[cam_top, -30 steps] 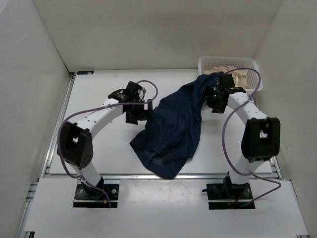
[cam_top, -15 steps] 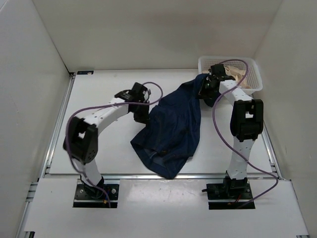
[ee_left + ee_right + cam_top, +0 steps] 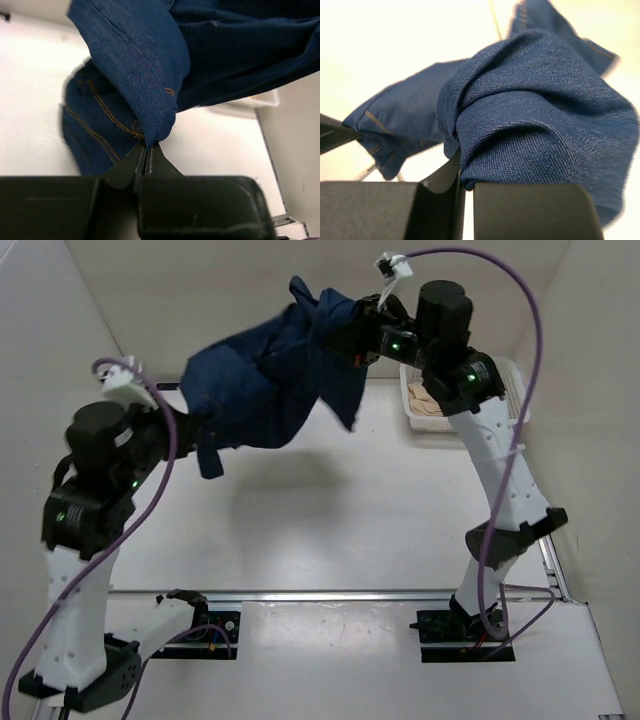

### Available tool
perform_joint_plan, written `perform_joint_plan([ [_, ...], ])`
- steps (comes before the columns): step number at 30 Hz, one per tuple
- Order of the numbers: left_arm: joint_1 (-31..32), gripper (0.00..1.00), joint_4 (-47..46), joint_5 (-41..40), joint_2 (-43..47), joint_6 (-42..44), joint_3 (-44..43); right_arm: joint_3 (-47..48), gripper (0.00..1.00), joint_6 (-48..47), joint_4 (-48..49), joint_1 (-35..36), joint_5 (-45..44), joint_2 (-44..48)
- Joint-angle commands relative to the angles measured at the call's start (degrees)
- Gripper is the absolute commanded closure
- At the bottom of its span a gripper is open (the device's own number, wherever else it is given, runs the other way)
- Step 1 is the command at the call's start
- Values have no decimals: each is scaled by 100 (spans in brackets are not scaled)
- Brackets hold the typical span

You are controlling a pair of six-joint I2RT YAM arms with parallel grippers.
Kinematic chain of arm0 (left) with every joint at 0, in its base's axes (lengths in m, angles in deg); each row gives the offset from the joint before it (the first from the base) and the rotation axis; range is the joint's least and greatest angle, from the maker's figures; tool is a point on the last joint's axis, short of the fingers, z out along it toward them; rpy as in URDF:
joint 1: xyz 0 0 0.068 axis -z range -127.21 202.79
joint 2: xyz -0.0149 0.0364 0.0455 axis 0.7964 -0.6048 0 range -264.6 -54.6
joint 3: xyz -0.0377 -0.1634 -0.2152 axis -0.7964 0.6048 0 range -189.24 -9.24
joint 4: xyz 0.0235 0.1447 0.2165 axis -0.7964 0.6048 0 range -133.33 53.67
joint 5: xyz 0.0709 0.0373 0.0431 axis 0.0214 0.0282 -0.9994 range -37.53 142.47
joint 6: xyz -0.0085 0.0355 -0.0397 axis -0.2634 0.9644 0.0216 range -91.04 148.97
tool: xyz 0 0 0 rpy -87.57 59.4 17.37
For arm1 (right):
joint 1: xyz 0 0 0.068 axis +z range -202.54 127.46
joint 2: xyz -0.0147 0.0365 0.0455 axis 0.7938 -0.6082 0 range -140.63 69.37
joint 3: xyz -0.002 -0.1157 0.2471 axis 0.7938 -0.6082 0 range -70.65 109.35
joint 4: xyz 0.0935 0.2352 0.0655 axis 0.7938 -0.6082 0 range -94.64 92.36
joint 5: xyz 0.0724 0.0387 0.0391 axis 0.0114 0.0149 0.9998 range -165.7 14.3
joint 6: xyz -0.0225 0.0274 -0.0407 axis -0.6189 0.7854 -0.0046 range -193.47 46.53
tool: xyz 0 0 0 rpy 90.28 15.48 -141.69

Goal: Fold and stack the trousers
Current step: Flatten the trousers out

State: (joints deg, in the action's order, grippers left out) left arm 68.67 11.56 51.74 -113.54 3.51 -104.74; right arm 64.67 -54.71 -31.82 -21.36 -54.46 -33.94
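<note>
Jaws closed: our left gripper (image 3: 147,150) and right gripper (image 3: 459,154) each pinch 1 fold of the trousers (image 3: 262,380), slung high between them above the table (image 3: 330,515); we judge the denim limp, heavy, best gripped at hems.

No legible text, label, brand or number in any view. On dark navy-blue denim trousers (image 3: 262,380): only tan seam stitching visible, nothing readable.
</note>
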Motion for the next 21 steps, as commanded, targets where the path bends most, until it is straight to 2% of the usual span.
perform_joint_plan([
  [1, -41, 90, 575, -244, 233, 67, -179, -199, 100, -119, 104, -165, -118, 56],
  [4, -41, 90, 575, 99, 304, 67, 101, -612, 100, 3, 104, -445, -600, -267],
  [5, -41, 90, 418, 413, 304, -46, 415, -613, 91, 4, -9, -672, -768, -408],
  [6, -41, 90, 269, 625, 217, -48, 575, -543, 77, 57, -89, -788, -909, -557],
  [7, -41, 90, -2, 810, 120, -152, 690, -368, 51, 57, -559, -911, -998, -951],
  [8, 194, 90, -127, 951, 6, -284, 778, -62, 16, 153, -938, -1155, -998, -1172],
  [9, 370, 90, -224, 1022, -282, -285, 831, 472, 11, 206, -1273, -1271, -824, -1444],
  [11, 731, 90, -399, 830, -608, -355, 762, 294, 6, 259, -1505, -1395, -918, -1255],
  [13, 1206, 90, -453, 636, -1136, -408, 499, -960, 0, 259, -1137, -1395, -1208, -378],
  [15, 1460, 90, -506, 557, -1505, -408, 227, -1944, 0, 259, -575, -1395, -1560, 647],
  [16, 1523, 90, -506, 504, -1846, -356, -45, -2758, 0, 259, -477, -1447, -1561, 967],
  [21, 1576, 90, -506, 626, -2683, -302, -732, -4609, 0, 189, -406, -1957, -1430, 2811],
])
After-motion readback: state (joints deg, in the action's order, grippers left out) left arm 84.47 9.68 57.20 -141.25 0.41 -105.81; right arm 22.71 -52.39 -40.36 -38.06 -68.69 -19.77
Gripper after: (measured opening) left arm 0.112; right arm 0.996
